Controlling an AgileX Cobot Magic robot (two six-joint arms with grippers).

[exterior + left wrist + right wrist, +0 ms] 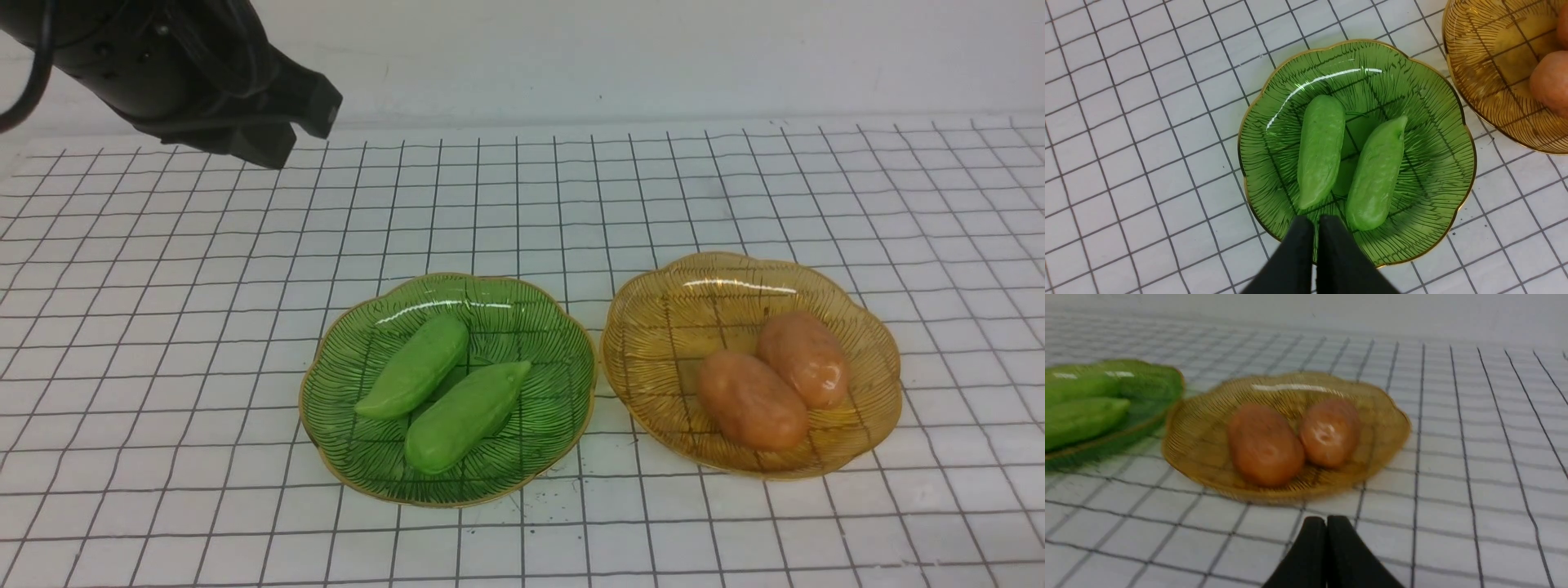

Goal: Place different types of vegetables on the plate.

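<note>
the two green pods (437, 394) lie on the green plate (343, 457), the two potatoes (775, 380) on the amber plate (653, 327). both pincers are closed and empty: left gripper (1315, 222) above the pods, right gripper (1326, 522) near the potatoes. smooth pods could slip or roll if pinched off-centre. white gridded table (163, 327), plain wall (653, 49).

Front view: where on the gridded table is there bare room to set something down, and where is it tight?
Bare grid lies beyond both plates toward the wall, left of the green glass plate, right of the amber glass plate, and along the near edge. It is tight in the narrow gap between the two rims. Two green pods and two orange-brown ovals fill the plate centres.
</note>
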